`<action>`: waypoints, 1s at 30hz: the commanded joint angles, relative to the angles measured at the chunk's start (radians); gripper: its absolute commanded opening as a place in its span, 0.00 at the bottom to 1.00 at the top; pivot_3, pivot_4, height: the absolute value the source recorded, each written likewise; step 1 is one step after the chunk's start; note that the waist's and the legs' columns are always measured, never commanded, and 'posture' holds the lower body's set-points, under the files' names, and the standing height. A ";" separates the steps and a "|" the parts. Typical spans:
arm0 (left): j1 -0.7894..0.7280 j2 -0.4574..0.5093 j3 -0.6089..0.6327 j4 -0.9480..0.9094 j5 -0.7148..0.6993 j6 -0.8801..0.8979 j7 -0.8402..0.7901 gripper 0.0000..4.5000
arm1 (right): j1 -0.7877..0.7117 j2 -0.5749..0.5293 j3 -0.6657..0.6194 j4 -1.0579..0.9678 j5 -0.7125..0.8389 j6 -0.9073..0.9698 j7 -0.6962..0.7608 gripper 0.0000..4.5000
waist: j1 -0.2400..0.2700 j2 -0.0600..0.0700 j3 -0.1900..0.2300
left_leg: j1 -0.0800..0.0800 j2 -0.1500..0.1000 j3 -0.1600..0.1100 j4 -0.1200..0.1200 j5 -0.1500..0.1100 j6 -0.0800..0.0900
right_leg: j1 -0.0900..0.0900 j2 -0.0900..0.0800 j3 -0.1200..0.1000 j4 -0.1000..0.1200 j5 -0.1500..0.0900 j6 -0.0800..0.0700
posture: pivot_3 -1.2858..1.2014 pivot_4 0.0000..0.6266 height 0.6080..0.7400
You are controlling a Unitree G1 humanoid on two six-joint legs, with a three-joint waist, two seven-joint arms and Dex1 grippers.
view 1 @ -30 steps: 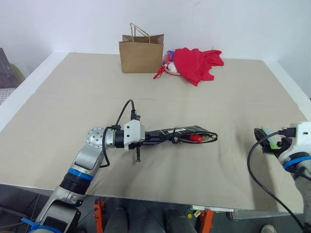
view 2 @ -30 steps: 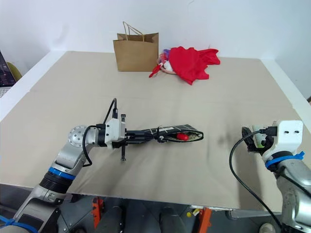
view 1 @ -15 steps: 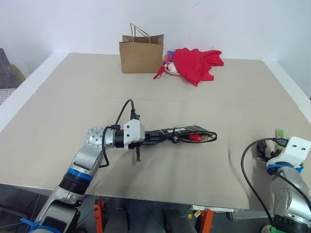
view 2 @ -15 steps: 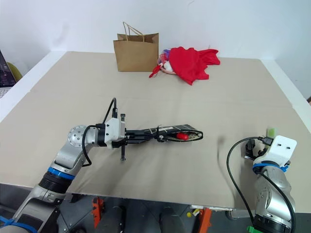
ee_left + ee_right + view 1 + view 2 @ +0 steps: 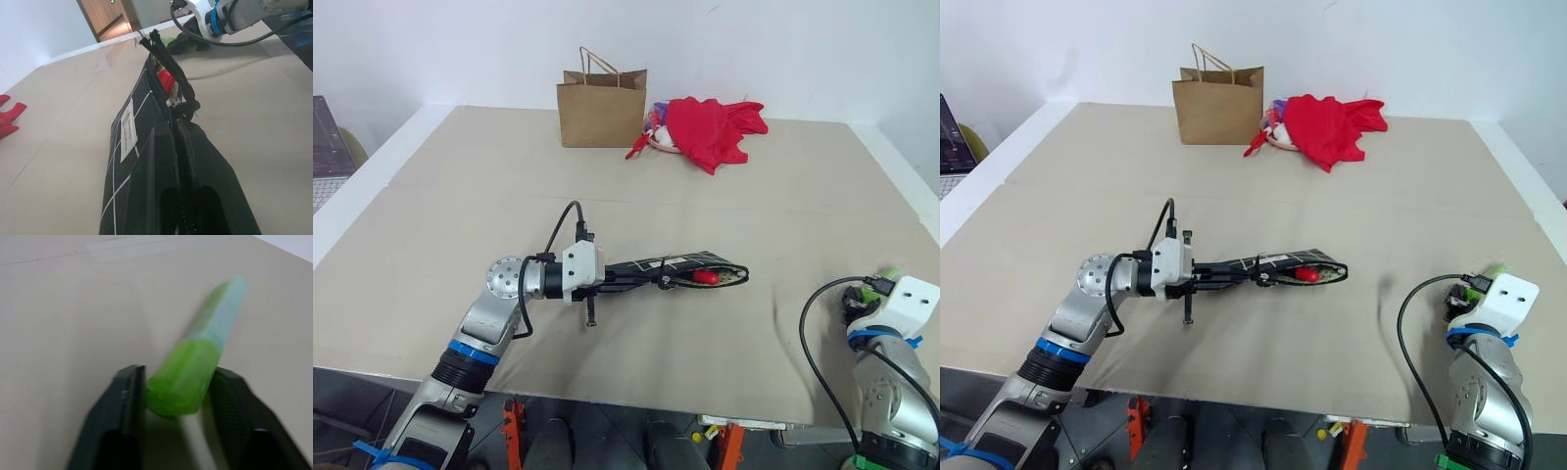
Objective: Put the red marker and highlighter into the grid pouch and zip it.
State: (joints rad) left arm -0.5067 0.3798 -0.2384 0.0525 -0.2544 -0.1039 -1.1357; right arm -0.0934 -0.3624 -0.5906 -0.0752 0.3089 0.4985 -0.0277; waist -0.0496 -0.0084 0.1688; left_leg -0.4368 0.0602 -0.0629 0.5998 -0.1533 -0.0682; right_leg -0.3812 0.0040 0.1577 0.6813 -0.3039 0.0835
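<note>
A: Starting on the left, the left gripper [image 5: 625,274] is clamping one end of the grid pouch [image 5: 690,267] and holding it out level above the table [image 5: 460,186], mouth gaping toward the right. The red marker [image 5: 707,278] is already sitting inside that mouth.

B: It is sitting close to the lip, though. If the pouch is tipping at all, I'd worry about the marker rolling out.

A: Over at the right edge, the right gripper [image 5: 176,401] is closing its two fingers [image 5: 124,401] on the lime end of the highlighter [image 5: 205,347].

B: And the pen is sticking out at a slant, pinched only at one end. It could be swivelling or slipping free on the way across, or catching the zipper edge instead of entering.
</note>
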 commanded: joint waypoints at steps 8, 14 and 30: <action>0.000 0.005 0.008 -0.041 -0.008 -0.006 0.005 0.00 | 0.019 -0.047 0.014 -0.035 -0.027 -0.022 0.027 0.15 | 0.000 0.000 0.000 | 0.000 0.000 0.000 0.000 0.000 0.000 | 0.000 0.000 0.000 0.000 0.000 0.000 | 0.52 0.24 1.00; 0.003 0.007 0.010 -0.039 -0.009 -0.007 0.000 0.00 | 0.050 -0.119 0.072 -0.124 -0.032 -0.038 0.147 0.15 | -0.001 0.001 0.000 | 0.000 0.000 0.000 0.000 0.000 0.000 | 0.000 0.000 0.000 0.000 0.000 0.000 | 0.52 0.24 1.00; -0.022 0.020 0.020 -0.009 -0.030 -0.006 -0.047 0.00 | 0.071 -0.658 0.005 -0.321 0.472 0.077 1.077 0.15 | 0.000 -0.001 0.001 | 0.000 -0.001 0.000 0.000 -0.001 0.001 | 0.000 -0.001 0.000 -0.001 -0.001 0.001 | 0.52 0.24 1.00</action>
State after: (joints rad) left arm -0.5063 0.3998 -0.2378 0.0603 -0.2631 -0.1038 -1.1787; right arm -0.0391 -0.9874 -0.5524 -0.3561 0.7182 0.5375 0.9777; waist -0.0492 -0.0091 0.1702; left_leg -0.4372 0.0593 -0.0629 0.5999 -0.1539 -0.0673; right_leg -0.3810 0.0029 0.1575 0.6807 -0.3049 0.0845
